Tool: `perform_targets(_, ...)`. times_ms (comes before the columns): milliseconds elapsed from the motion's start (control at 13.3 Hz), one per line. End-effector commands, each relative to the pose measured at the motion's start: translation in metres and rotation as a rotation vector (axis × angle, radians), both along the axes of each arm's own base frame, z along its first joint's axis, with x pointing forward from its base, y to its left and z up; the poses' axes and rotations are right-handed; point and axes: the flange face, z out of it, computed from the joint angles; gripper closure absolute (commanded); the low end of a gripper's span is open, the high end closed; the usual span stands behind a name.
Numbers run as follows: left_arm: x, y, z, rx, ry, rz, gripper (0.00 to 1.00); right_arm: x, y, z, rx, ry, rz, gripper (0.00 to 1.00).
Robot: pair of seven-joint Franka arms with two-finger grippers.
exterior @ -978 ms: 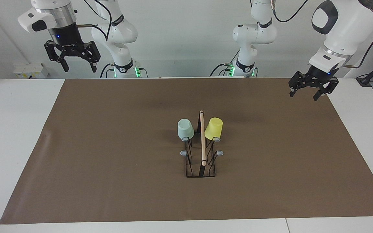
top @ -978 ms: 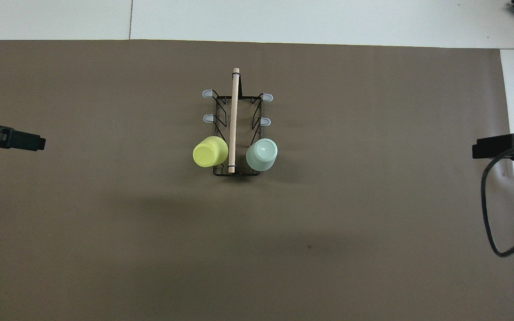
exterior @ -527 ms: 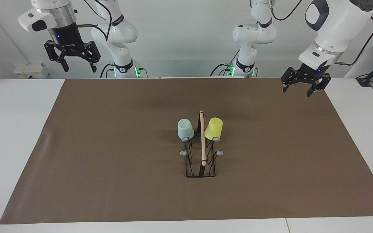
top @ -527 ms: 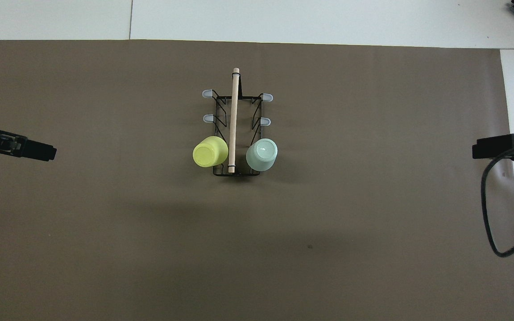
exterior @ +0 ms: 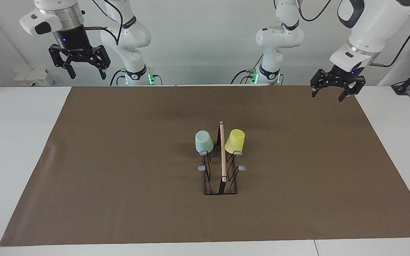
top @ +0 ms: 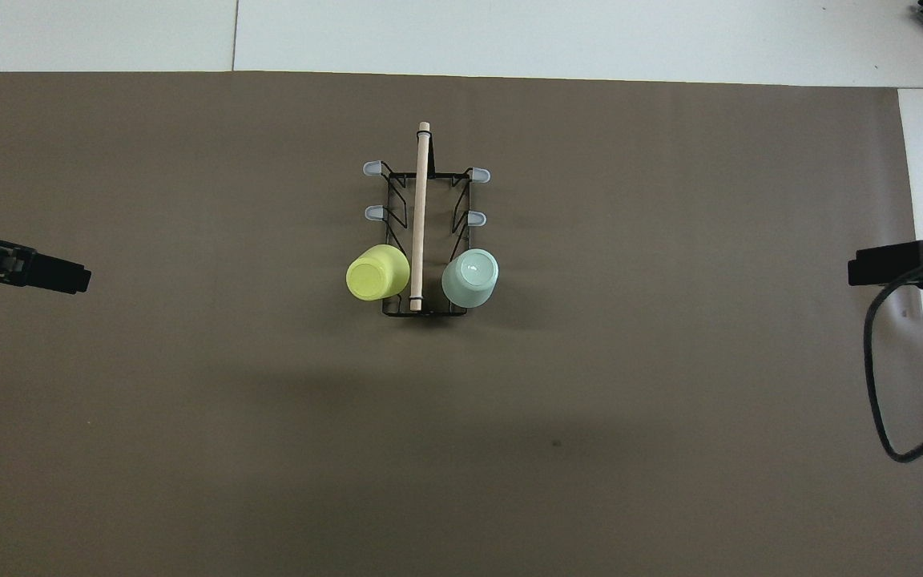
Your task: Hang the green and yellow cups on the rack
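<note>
The black wire rack (exterior: 221, 177) (top: 423, 232) with its light wooden rod stands mid-mat. The mint green cup (exterior: 203, 141) (top: 470, 277) hangs upside down on the prong nearest the robots on the right arm's side. The yellow cup (exterior: 235, 140) (top: 377, 272) hangs upside down on the matching prong on the left arm's side. My left gripper (exterior: 333, 94) is open and empty, raised over the middle of the mat's edge at the left arm's end. My right gripper (exterior: 85, 73) is open and empty, raised high at the right arm's end.
A brown mat (exterior: 119, 160) covers most of the white table (exterior: 16, 142). The rack's other grey-tipped prongs (top: 373, 213) are bare. A black cable (top: 878, 377) loops over the mat's edge at the right arm's end.
My left gripper has risen and drawn back toward the robots at the middle of the mat's side edge. The right arm, the cups and the rack have not moved.
</note>
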Motion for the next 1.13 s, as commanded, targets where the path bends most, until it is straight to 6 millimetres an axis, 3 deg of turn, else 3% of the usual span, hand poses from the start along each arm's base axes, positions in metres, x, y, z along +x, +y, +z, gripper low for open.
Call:
perform_targets(0, 0.004, 0.008, 0.006, 0.007, -0.005, 0.028, 0.0, -0.008, -0.003, 0.0, -0.006, 0.006, -0.016, 0.0)
perform_targets(677, -0.003, 0.0, 0.003, 0.045, 0.038, 0.033, 0.0, -0.008, -0.003, 0.0, -0.006, 0.006, -0.016, 0.0)
perform_targets(978, -0.005, -0.007, 0.02, 0.054, 0.051, 0.036, 0.0, -0.008, -0.003, 0.0, -0.007, 0.005, -0.016, 0.0)
perform_targets(1053, -0.006, -0.017, 0.019, 0.057, 0.061, 0.032, 0.0, -0.008, -0.003, 0.0, -0.006, 0.006, -0.016, 0.0)
